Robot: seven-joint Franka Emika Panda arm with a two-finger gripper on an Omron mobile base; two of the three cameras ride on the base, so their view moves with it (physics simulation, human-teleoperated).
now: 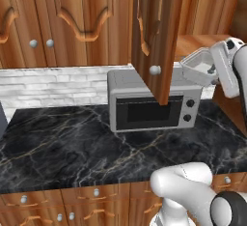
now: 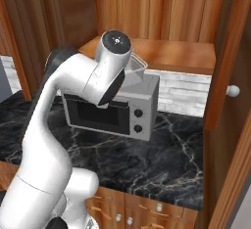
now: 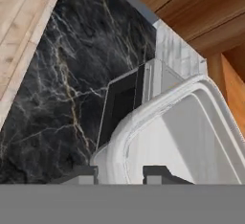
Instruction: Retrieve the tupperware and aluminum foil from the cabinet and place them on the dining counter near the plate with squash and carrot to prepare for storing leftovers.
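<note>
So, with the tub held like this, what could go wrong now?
The tool pinches only the rim of the tupperware, so the tub may tilt or slip out. It hangs above the microwave, beside the open cabinet door; a wide swing could knock it against either.

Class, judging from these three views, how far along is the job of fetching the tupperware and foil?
Done: cabinet door stands open. In hand: the fingers grip the tupperware by its rim, held tilted above the microwave. Left: carrying it to the dining counter, then the foil.
</note>
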